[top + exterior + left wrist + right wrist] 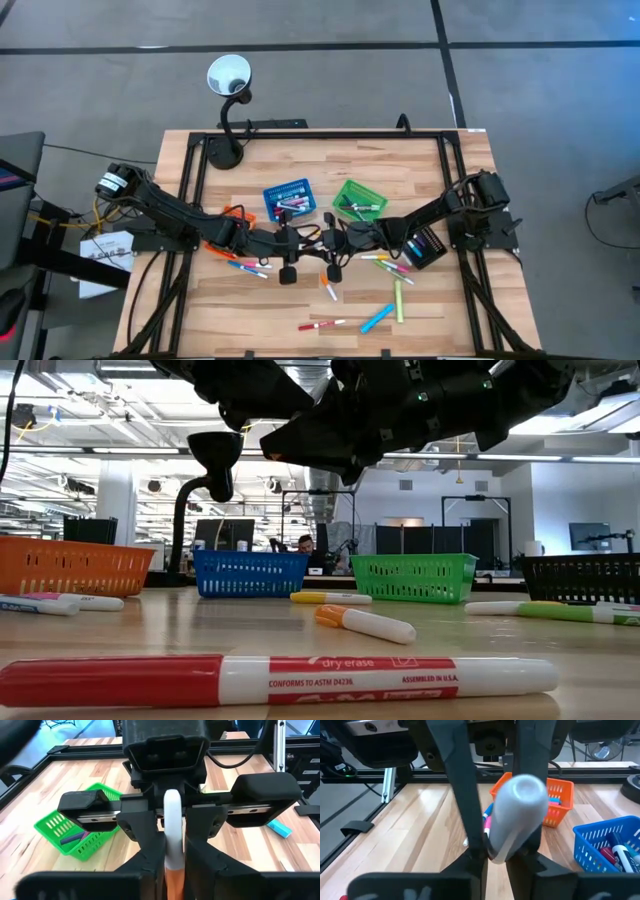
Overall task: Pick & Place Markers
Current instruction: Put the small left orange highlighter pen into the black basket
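My two grippers meet tip to tip above the middle of the table, the left gripper [297,241] coming from the left and the right gripper [327,241] from the right. One marker, white-barrelled with an orange cap [173,820], runs between them, and both are shut on it. Other markers lie flat on the wood: a red one [320,325], a blue one [377,318], a green one [398,298] and some near the left arm [248,266]. My left gripper pinches the marker's orange-capped end [175,876] between its two fingers. The marker lies along the fingers and points toward the right gripper, lifted clear of the table. My right gripper pinches the white barrel [501,845] between its two fingers, coming nearly level from the table's right. The marker lies along the fingers, its white end [521,800] reaching back toward the wrist.
Four mesh baskets stand behind the grippers: orange [232,214], blue [288,198], green [360,198] and black [426,246] under the right arm. A gooseneck lamp [228,78] stands at the far left corner. A black frame [320,134] rims the table.
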You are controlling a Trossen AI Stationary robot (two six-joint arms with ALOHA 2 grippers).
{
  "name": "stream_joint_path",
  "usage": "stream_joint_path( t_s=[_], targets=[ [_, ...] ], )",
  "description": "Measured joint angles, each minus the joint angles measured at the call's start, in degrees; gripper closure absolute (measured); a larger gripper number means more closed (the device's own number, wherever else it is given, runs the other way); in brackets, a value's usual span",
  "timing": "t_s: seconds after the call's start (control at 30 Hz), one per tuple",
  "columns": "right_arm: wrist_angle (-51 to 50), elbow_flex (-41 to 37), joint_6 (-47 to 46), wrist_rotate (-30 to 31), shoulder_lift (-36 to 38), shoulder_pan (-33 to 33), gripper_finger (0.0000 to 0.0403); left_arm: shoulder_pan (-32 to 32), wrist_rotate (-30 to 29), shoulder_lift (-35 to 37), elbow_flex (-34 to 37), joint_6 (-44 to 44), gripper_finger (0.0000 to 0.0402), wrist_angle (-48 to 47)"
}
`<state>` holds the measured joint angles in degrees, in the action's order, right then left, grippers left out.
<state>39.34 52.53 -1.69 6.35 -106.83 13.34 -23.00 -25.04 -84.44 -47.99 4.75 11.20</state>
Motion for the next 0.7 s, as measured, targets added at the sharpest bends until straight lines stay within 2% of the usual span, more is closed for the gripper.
stream_joint_path(
  t_s=[0.2, 0.33, 0.5, 0.57, 0.7],
  targets=[
    [-2.3, 0.0, -4.2, 0.0, 0.1, -0.4, 0.0365, 0.0, 0.0, 0.0, 0.0, 0.0, 0.0298, -0.3],
    [-12.1, -0.1, -5.9, 0.7, 4.3, -0.4, 0.0362, -0.2, 0.2, 0.0, 0.0, 0.1, 0.0279, -0.2],
    [-34.2, 0.0, -12.5, 5.7, 16.4, 1.1, 0.0361, -0.1, 0.0, 0.0, 0.0, 0.2, 0.0266, -0.3],
    [-44.4, 0.0, -17.2, 5.8, 21.7, 2.2, 0.0365, -0.1, 0.0, 0.0, 0.0, 0.2, 0.0266, -0.2],
    [-69.5, 0.0, -33.2, 5.6, 31.7, 5.1, 0.0364, -0.1, 0.0, 0.0, 0.0, 0.2, 0.0269, -0.3]
  ],
)
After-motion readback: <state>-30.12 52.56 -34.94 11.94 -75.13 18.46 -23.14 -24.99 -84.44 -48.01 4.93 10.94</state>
